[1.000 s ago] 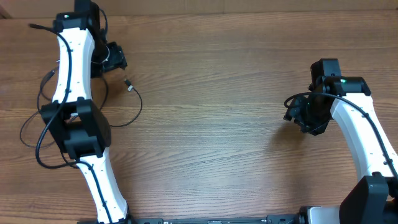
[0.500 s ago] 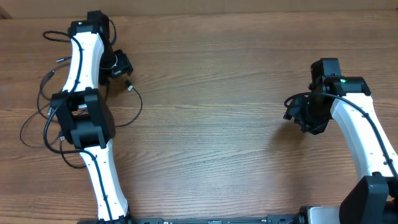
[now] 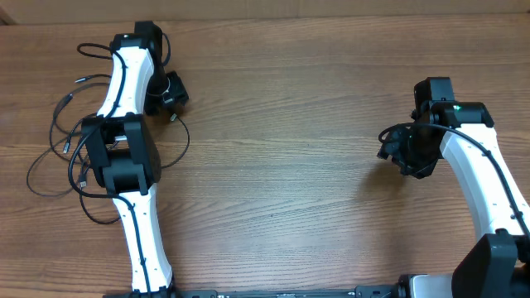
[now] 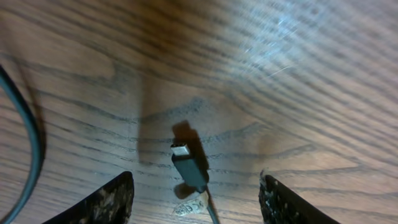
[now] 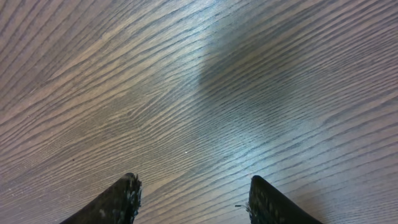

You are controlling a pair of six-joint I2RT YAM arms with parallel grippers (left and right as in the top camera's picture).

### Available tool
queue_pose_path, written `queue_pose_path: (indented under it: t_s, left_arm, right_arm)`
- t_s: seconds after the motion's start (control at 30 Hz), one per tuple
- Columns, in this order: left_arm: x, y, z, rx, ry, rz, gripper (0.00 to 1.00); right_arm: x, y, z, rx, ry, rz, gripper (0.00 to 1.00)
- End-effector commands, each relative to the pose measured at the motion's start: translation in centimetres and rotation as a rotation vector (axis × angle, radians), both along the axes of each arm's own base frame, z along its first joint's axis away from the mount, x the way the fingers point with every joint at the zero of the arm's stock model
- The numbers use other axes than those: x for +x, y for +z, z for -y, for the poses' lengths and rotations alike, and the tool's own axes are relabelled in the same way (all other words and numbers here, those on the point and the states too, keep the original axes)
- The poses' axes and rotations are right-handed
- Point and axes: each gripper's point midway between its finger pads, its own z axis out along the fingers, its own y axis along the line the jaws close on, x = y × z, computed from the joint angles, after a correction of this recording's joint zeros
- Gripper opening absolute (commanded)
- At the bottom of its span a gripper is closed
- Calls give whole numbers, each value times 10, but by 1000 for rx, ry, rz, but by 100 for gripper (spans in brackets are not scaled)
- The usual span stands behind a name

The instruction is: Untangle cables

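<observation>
The cables (image 3: 58, 157) are thin black cords lying in loose loops on the wooden table at the left, partly under my left arm. Small plug ends show at the far left (image 3: 80, 80). One cord ends in a black plug (image 3: 171, 115) just below my left gripper (image 3: 171, 98). In the left wrist view this plug (image 4: 187, 163) lies on the wood between the spread fingers of my left gripper (image 4: 196, 200), which is open and touches nothing. My right gripper (image 3: 404, 155) is open and empty over bare wood at the right, as the right wrist view (image 5: 196, 202) shows.
A second black cord (image 4: 30, 140) curves along the left edge of the left wrist view. A small white label (image 4: 189, 207) lies by the plug's cord. The table's far edge (image 3: 331, 16) runs along the top.
My left arm has swung to the right, carrying the open gripper over the plug end and uncovering more cable loops at the left. The right arm has not moved.
</observation>
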Motion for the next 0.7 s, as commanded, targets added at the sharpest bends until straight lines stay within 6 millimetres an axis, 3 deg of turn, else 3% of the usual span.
queue_pose_path:
  t_s: [0.0, 0.23, 0.43, 0.67]
  left_arm:
    - [-9, -17, -2, 15, 15, -39, 64]
    - [-14, -30, -1, 14, 15, -55, 56]
    - [-17, -31, -1, 14, 12, -64, 19]
    - [-15, -26, -6, 14, 22, -53, 4]
  right_arm:
    - [7, 5, 1, -1, 0, 23, 55]
    - [7, 5, 1, 0, 0, 23, 55]
    - [7, 5, 1, 0, 0, 22, 55]
    - [6, 5, 1, 0, 0, 22, 54]
